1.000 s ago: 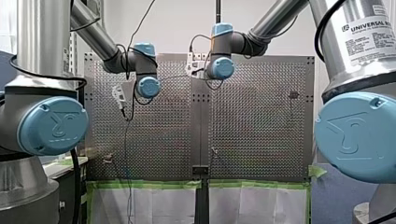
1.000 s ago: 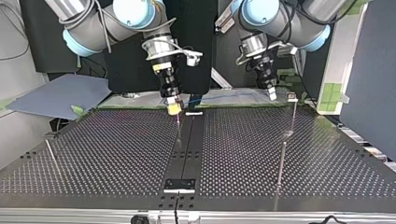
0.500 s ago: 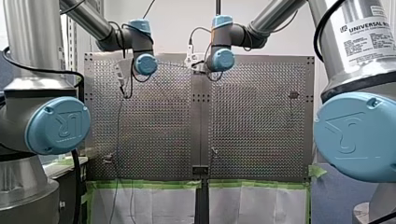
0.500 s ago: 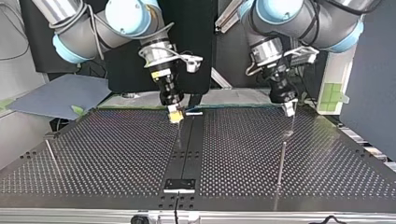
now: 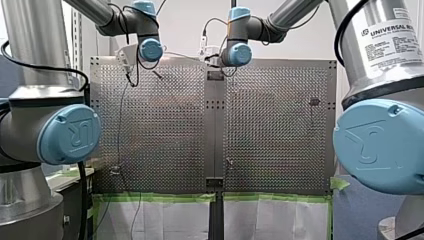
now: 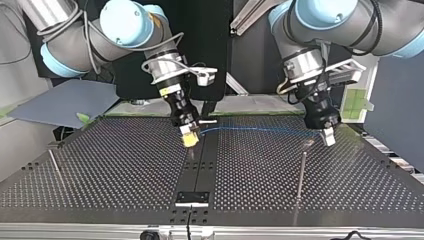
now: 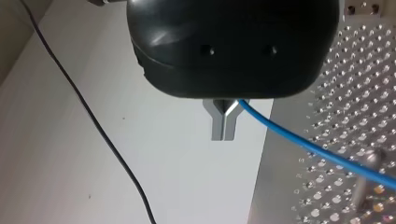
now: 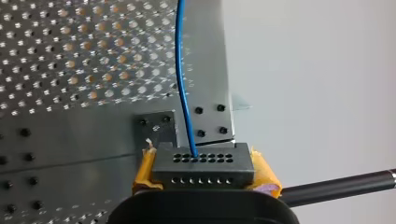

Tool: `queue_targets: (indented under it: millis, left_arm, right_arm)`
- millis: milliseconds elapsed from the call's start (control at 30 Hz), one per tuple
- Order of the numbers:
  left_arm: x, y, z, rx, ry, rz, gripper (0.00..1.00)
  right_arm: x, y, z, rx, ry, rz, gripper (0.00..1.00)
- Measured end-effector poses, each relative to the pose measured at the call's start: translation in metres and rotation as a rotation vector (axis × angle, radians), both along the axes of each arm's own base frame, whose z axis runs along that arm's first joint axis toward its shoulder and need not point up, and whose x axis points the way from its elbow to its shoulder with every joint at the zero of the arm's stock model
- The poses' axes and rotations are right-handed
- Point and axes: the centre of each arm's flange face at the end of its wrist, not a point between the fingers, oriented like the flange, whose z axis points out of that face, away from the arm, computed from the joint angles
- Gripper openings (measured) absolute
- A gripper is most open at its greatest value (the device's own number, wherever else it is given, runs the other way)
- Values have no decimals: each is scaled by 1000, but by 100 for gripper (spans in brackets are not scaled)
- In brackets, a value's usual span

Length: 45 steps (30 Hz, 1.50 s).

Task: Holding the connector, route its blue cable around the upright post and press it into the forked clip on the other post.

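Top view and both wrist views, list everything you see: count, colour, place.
Perforated table: one, grey, filling the top view.
Connector: one, dark grey, between yellow pads.
Cable: one, blue, running from the connector over the table.
Metal posts: two clear, silver, top view's left and right.
Wire: one, black, off the table, on the pale surface.
My left pincer: one, black, metal fingers, shut on the cable.
My right pincer: one, yellow pads, shut on the connector.

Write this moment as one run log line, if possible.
right gripper: shut on connector | left gripper: shut on blue cable | blue cable: stretched between both grippers | upright post: cable not around it
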Motion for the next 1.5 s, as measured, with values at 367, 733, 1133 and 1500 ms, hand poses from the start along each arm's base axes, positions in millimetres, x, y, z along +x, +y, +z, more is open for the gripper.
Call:
queue_targets:
  millis: [367,733,1133,1500]
  left_arm:
    - [31,27,27,-3,2,-8,1]
    - [73,56,31,28,68,-6,1]
    - [109,93,-1,45,201,-7,1]
    - [133,128,-14,50,210,-7,1]
  right_arm:
    - [17,-20,-5,20,17,15,0]
    - [36,-41,-4,10,10,16,0]
    - [52,-59,-19,10,12,17,0]
    - [62,-63,-22,9,11,21,0]
